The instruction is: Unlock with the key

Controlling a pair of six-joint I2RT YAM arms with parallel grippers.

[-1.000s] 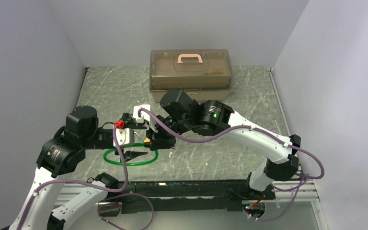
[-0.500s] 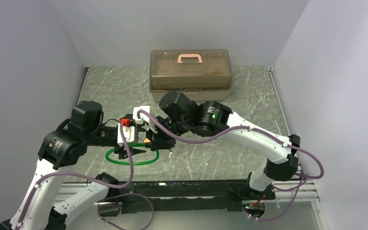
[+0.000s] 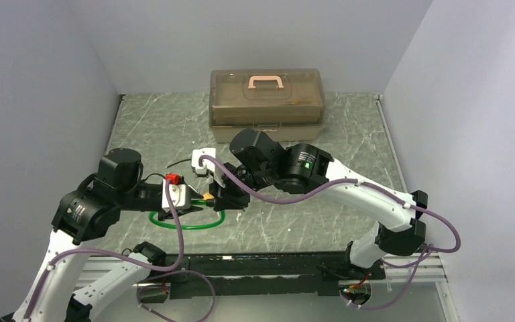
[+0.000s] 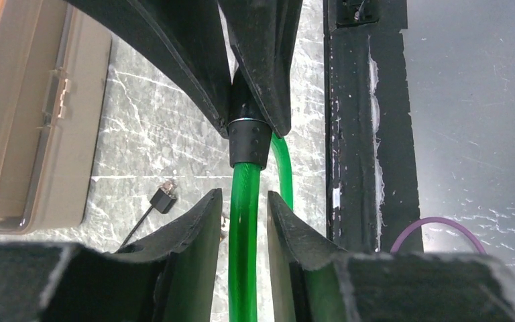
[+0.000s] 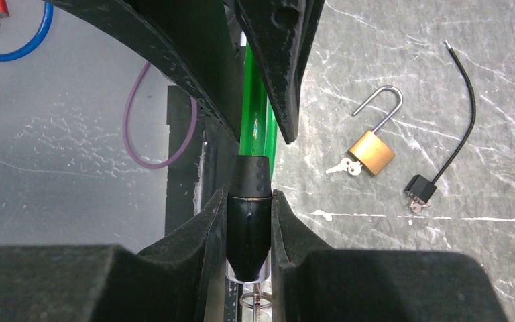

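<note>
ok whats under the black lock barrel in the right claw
A small metal ring shows just below the barrel; whether a key sits inside it is hidden.

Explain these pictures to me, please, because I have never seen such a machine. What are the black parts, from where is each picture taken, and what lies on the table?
These are two robot arms bolted to a table. The top view looks down from above and behind them. Each wrist view comes from a camera on one arm's hand, so the black wedges at its bottom edge are that hand's own two fingers.

The right gripper is shut on the black barrel of a cable lock, and a metal ring shows at the barrel's end. The left gripper stands around the green cable with thin gaps on both sides, so it is not gripping.

On the table lie an open brass padlock with a key at its base, a small black cable lock, and, at the back, a tan box.
</note>
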